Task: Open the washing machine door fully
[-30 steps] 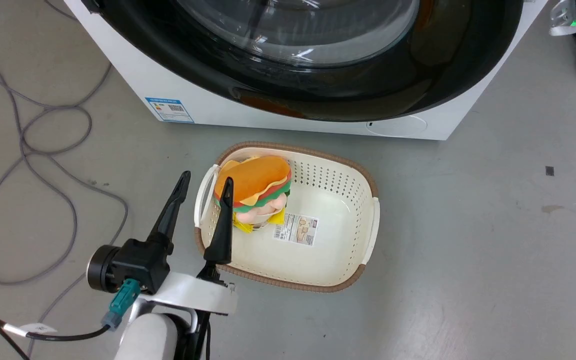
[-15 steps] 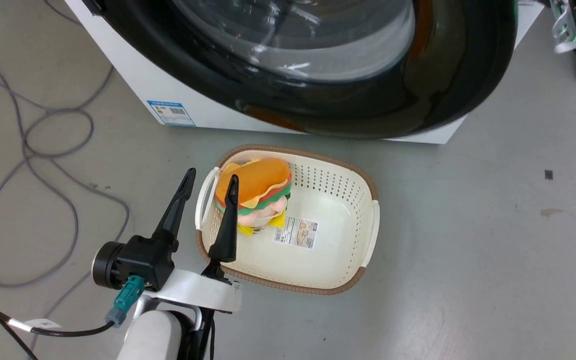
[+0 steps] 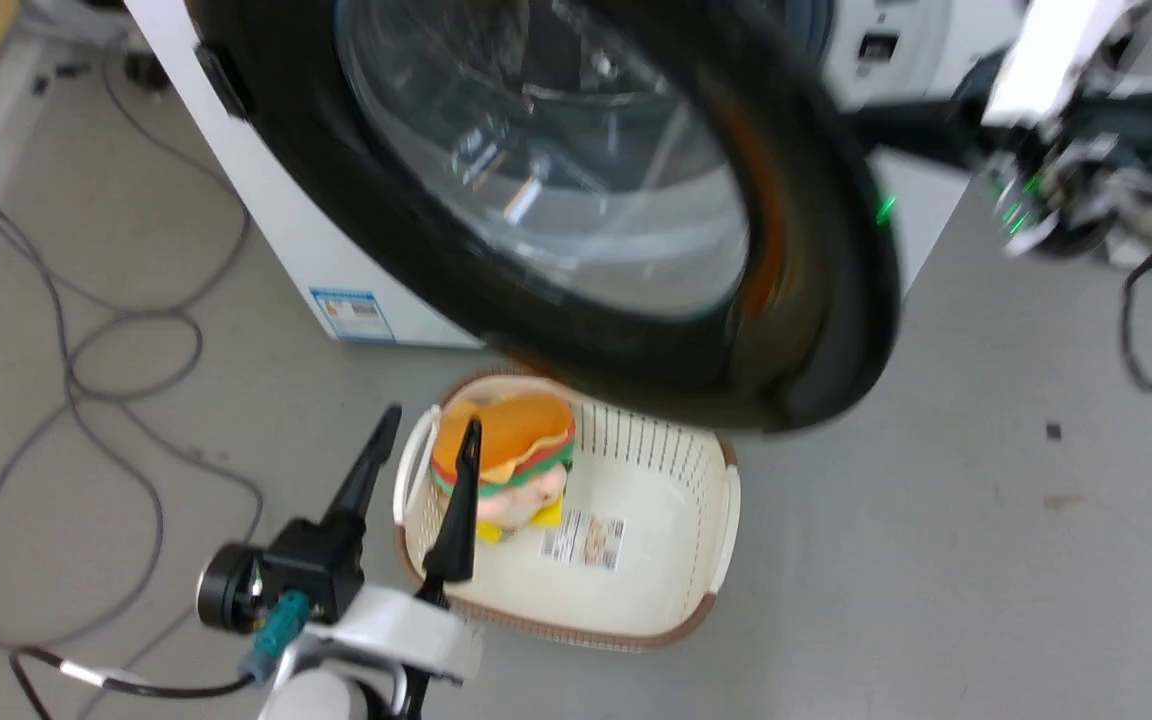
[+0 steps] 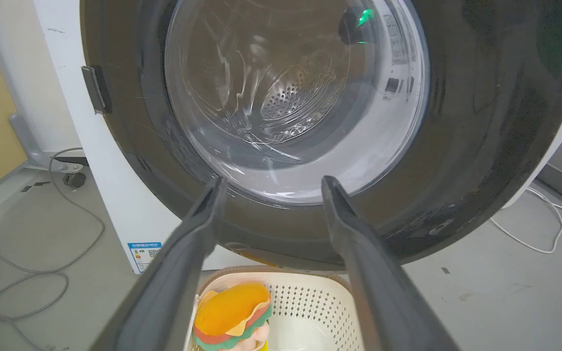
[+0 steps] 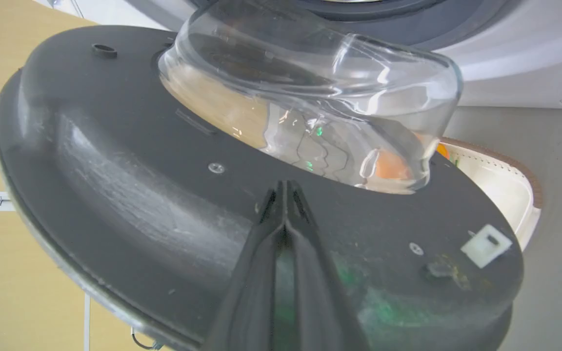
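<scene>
right gripper: my right gripper (image 5: 285, 195), fingers pressed together, nothing between them, tips at the inner face of the washing machine door (image 5: 130, 161).
right wrist view: glass bowl bulges just beyond my tips; latch tab at door rim.
left wrist view: my left gripper (image 4: 269, 187) spread apart, empty, low before the door's glossy front.
head view: door part-open over the basket (image 3: 711, 560), hinged on the washing machine (image 3: 246, 210); blurred.
step: mid-swing, I judge.
next: push door wider, away from the drum.
</scene>
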### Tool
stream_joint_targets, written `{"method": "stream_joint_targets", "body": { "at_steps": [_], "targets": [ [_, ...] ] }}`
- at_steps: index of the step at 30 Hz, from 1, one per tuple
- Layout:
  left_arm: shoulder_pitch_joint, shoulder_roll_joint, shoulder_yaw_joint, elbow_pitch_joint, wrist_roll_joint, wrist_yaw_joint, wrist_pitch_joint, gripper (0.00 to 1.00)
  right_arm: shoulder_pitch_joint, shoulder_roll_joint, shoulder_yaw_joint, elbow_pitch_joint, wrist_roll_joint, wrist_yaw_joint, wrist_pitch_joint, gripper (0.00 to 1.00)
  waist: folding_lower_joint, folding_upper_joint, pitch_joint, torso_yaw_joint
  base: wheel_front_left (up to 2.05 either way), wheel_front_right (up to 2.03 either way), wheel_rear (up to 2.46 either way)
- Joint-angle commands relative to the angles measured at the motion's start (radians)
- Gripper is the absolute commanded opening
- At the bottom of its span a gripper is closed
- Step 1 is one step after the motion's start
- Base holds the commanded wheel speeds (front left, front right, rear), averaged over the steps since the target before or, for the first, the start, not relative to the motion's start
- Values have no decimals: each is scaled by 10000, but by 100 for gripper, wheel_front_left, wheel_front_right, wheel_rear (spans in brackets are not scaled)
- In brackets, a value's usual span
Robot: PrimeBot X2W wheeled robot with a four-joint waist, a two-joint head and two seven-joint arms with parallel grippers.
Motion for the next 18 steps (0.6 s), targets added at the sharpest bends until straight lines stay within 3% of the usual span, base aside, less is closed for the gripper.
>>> {"method": "stream_joint_targets", "body": {
  "at_steps": [1,9,18],
  "targets": [
    [169,27,57,49,89,25,-53,100,291,129,9,-230,95,17,62,0,0,0,-408,-6,0,0,0],
    [1028,200,282,403,303,96,-53,100,2050,-186,5,-2540,241,17,-399,0,0,0,-1547,258,0,0,0],
    [1275,232,405,405,308,139,-53,100,2797,-170,7,-4393,203,17,-1004,0,0,0,-1680,514,0,0,0]
  ]
}}
